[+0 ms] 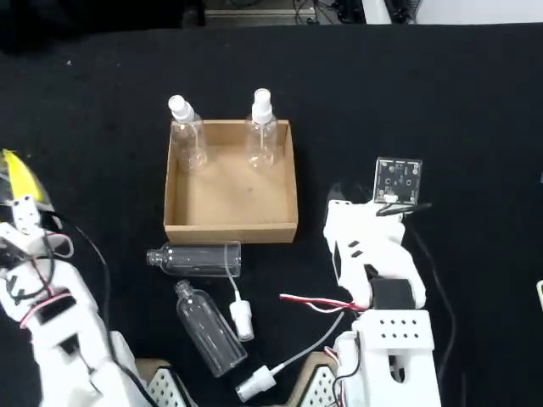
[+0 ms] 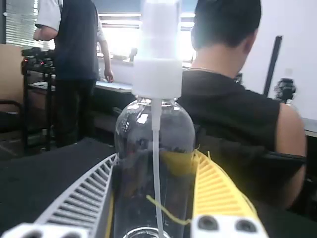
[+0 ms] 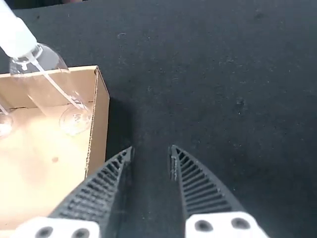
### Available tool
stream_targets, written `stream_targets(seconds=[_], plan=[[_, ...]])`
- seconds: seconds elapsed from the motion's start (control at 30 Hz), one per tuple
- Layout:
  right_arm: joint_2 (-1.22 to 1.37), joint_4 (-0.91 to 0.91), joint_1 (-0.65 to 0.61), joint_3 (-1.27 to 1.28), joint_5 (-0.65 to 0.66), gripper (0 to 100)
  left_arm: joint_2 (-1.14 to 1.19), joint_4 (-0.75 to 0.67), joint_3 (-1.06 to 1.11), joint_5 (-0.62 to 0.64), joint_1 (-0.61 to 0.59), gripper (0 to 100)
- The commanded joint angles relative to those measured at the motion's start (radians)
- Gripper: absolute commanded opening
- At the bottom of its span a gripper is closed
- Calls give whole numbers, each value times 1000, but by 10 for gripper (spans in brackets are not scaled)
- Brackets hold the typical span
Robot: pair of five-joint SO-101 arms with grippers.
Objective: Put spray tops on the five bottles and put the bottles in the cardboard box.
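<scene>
Left pincer point(image 2: 156, 166) is clenched on a clear bottle point(image 2: 153, 134) that's got its white spray top point(image 2: 157, 54) on, squeezed between the grey and yellow fingers. Right pincer point(image 3: 151, 156) is released, jaws apart with nothing in them, over the black tabletop point(image 3: 223, 74) just beside the cardboard box point(image 1: 231, 227). Inside the box, a capped bottle point(image 1: 187, 136) stands in the far left corner and a second capped bottle point(image 1: 261, 131) further right along the far wall. In front of the box lie an uncapped bottle point(image 1: 195, 259) parallel to the near wall and a slanted uncapped bottle point(image 1: 209, 332), with a loose spray top point(image 1: 241, 315) just beside it and another loose top point(image 1: 259, 383) nearer the arms.
</scene>
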Motion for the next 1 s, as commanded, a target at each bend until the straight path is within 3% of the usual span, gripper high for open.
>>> stream_targets(seconds=[0.0, 0.27, 0.63, 0.97], plan=[[-31, -35, 17, -8, -8, 81, 374, -193, -153, -12, -81, 30], [-31, -35, 17, -7, -8, 81, 862, -569, -259, -12, -234, 30], [-31, -35, 17, -7, -8, 81, 1364, -881, -414, -152, -295, 30], [-31, -35, 17, -7, -8, 81, 1464, -916, -440, -101, -328, 30]])
